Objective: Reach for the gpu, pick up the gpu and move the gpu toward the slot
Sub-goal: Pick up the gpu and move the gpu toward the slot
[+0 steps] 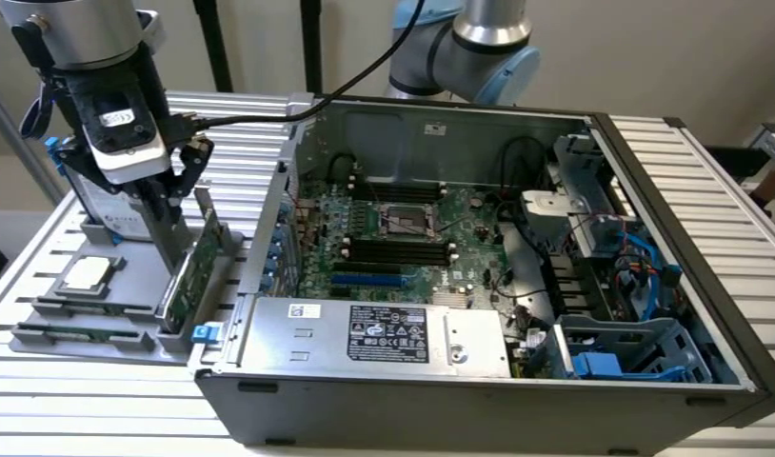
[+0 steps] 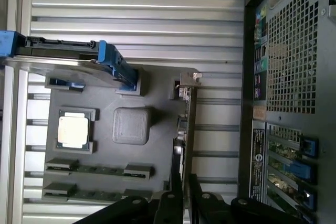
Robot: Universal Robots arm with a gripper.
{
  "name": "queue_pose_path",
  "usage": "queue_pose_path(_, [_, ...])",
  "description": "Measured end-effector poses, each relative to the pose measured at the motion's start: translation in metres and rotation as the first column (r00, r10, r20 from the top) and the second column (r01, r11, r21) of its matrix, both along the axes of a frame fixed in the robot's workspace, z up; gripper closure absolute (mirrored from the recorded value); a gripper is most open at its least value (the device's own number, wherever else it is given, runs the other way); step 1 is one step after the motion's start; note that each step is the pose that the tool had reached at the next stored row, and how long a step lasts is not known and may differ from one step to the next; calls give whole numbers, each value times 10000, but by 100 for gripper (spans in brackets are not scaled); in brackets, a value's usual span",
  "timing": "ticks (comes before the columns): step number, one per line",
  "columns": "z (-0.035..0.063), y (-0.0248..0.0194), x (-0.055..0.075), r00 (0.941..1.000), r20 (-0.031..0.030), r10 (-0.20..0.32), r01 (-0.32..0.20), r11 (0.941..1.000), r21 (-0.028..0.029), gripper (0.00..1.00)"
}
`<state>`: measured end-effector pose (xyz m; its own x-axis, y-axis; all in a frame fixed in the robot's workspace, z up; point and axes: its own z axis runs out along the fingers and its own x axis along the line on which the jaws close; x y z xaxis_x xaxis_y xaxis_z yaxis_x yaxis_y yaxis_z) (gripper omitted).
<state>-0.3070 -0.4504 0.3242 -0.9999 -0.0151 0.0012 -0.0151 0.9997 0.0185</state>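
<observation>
Lab: opened computer case, slatted workbench

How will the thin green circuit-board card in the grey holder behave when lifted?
Probably stiff: the thin green circuit-board card stands straight on edge in the grey holder. Likely light, being so thin. Its silver metal bracket may weigh one end down.
</observation>
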Motion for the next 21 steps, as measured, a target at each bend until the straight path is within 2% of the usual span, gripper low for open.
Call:
queue_pose_path(1, [-2,3,-2,10000,0,-23,23,10000,-5,70])
queue_pose_path(2, [-4,3,-3,10000,-1,-61,61,10000,-9,70])
queue_pose_path(3, [-8,3,-6,9999,-1,-115,115,9999,-14,64])
queue_pose_path(5, [-33,4,-14,9997,0,-258,258,9997,-29,64])
queue_pose_path(6, [-51,4,-18,9995,0,-330,330,9994,-39,58])
queue_pose_path(16, [-230,-10,-40,9973,4,-733,733,9973,-99,58])
queue_pose_path(21, [-321,-21,-40,9952,27,-982,982,9951,-105,58])
